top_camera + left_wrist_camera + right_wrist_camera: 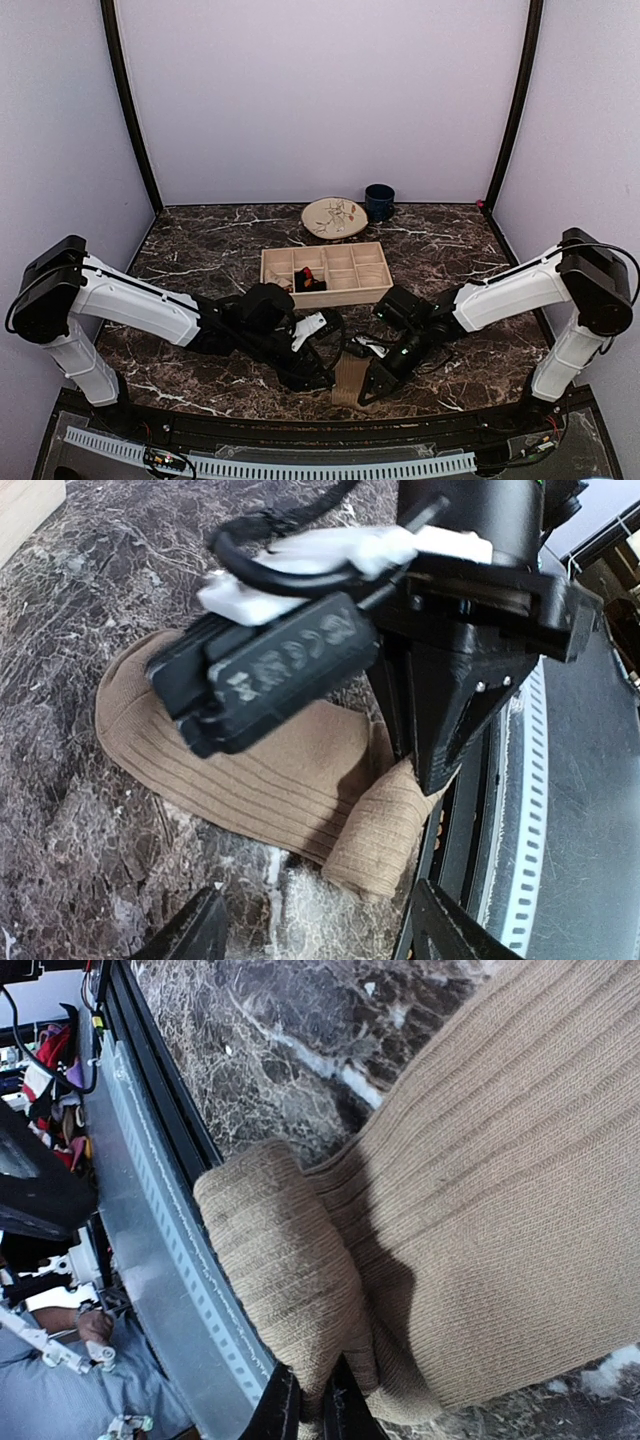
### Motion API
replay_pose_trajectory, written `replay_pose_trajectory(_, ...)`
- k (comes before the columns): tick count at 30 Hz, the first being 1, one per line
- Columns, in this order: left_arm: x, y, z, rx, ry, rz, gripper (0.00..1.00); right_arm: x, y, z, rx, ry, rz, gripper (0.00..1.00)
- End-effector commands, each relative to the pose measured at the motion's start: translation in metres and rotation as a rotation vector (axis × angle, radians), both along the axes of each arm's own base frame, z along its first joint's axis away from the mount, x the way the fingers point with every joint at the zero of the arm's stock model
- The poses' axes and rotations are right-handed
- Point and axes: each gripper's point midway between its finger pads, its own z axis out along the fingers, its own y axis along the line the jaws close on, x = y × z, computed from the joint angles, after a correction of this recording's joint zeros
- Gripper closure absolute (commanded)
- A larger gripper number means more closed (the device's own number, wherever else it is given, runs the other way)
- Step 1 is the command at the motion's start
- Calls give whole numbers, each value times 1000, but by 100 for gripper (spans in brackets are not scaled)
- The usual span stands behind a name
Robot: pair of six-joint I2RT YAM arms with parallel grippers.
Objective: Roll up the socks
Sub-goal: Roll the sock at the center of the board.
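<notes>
The tan sock (348, 380) lies flat on the dark marble table (200, 240), close to the near edge and between the two arms. One end of it is folded back on itself into a small thick roll, approx. at the table edge next to the black rail. The right claw (308, 1410) is pressed together and pinches this folded end: in the right wrist view the ribbed fabric goes down between its two fingers. The left claw (320, 935) is spread, with nothing inside. Its two tips stand apart just beside the sock on the table side, and I cannot tell if they touch the fabric. In the left wrist view the right claw's black body covers the middle part of the sock.

Further back, approx. in the table centre, there is a wooden box (330, 295) with several compartments. A black and red sock (308, 281) sits rolled in one compartment on the left side. Behind the box, near the back wall, are a plate (334, 217) and, just beside it on the right, a dark blue cup (379, 202).
</notes>
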Motion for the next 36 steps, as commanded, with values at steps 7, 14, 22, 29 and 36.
replay_pose_trajectory(7,-10,-10,7,48,-262,-84,33,0,0,15,39,163,8,93)
replay_pose_trajectory(14,-24,-22,12,39,-317,-160,33,-4,-6,13,13,234,17,93)
replay_pose_trajectory(22,-39,-39,14,30,-335,-242,33,-10,-10,6,-3,291,7,93)
replay_pose_trajectory(29,-49,-37,13,33,-348,-281,36,-9,-7,2,-9,314,3,93)
replay_pose_trajectory(36,-58,-33,-1,63,-378,-329,43,-5,-1,5,12,342,-18,93)
